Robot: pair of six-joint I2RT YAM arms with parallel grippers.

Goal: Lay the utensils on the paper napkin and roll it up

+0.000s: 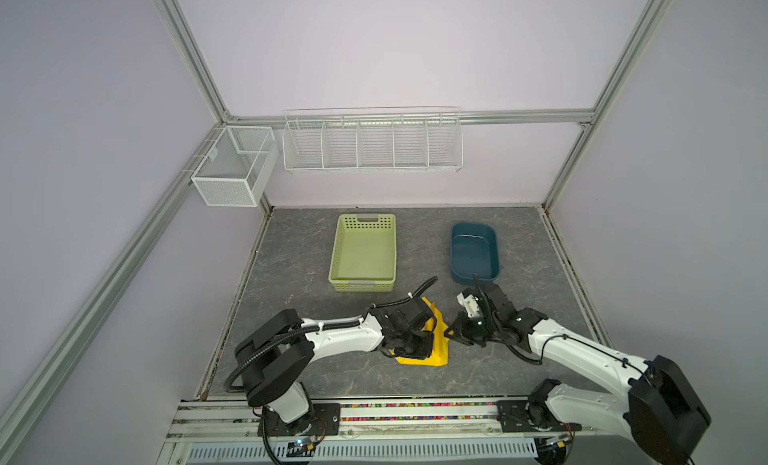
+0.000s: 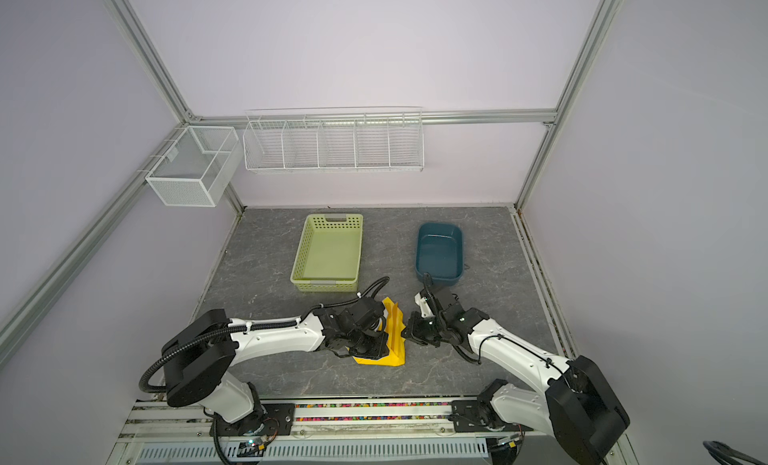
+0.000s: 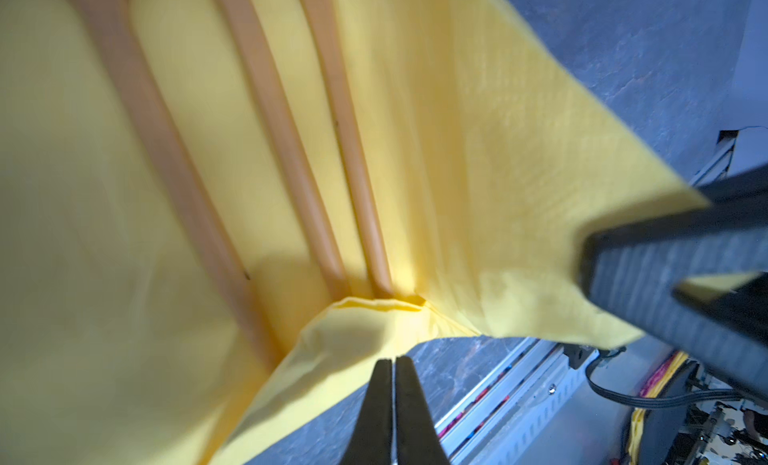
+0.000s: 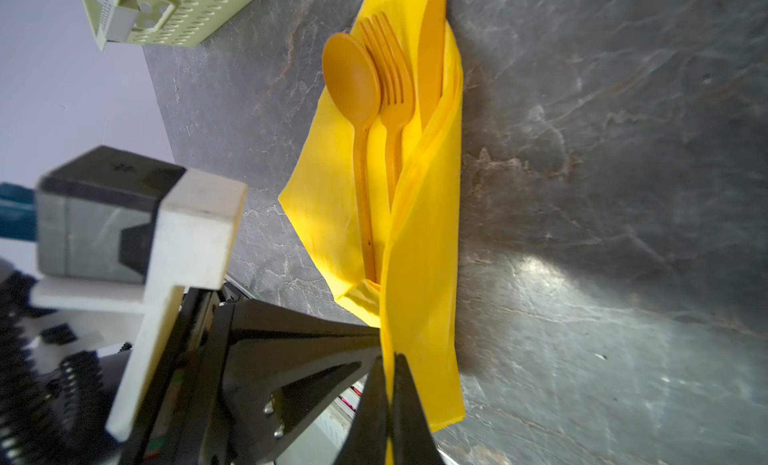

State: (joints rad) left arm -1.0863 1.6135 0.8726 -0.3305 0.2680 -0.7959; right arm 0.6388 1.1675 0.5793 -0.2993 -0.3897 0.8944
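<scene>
Rolling step: orange plastic utensils (image 4: 390, 109) lie on the yellow paper napkin (image 4: 424, 255); the right gripper (image 4: 388, 361) pinches its raised edge in its jaws, the left gripper (image 3: 392, 359) has jaws closed at its fold. Next, wrap over.

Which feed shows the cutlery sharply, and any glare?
Right wrist view: spoon, fork, knife sharp on the napkin, glare patch on the tabletop. Left wrist view: utensil handles close and blurred. Both top views: left arm covers most of the napkin.
</scene>
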